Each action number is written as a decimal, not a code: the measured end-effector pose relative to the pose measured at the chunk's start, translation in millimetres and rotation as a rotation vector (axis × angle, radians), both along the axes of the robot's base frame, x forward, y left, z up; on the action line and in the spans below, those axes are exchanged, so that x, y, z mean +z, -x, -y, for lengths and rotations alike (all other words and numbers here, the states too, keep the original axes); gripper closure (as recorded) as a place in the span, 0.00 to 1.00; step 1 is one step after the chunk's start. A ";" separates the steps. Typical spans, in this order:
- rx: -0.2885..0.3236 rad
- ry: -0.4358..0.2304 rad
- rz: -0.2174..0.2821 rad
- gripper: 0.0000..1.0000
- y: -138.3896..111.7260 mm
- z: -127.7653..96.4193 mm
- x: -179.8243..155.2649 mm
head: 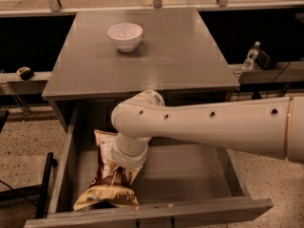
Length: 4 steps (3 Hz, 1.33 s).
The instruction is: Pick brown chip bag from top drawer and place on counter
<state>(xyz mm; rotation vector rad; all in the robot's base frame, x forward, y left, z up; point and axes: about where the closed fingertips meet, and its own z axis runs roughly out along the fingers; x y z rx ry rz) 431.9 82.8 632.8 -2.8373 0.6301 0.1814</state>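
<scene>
Grasp unseen: the gripper (122,171), hidden under its own wrist, presses onto the brown chip bag (107,194); closed or not, I cannot tell. That bag lies low, near-left in the open top drawer (190,171), hence the downward reach; the counter (175,56) waits beyond.

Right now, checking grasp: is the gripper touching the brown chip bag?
Cannot tell: camera view, gripper low over the brown chip bag, wrist hiding contact.
</scene>
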 end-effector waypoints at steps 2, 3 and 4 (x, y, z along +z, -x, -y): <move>-0.004 -0.462 0.004 1.00 -40.9 -8.0 116.0; 0.094 -0.536 0.105 1.00 -51.4 26.4 174.3; 0.193 -0.509 0.191 1.00 -40.5 58.2 209.3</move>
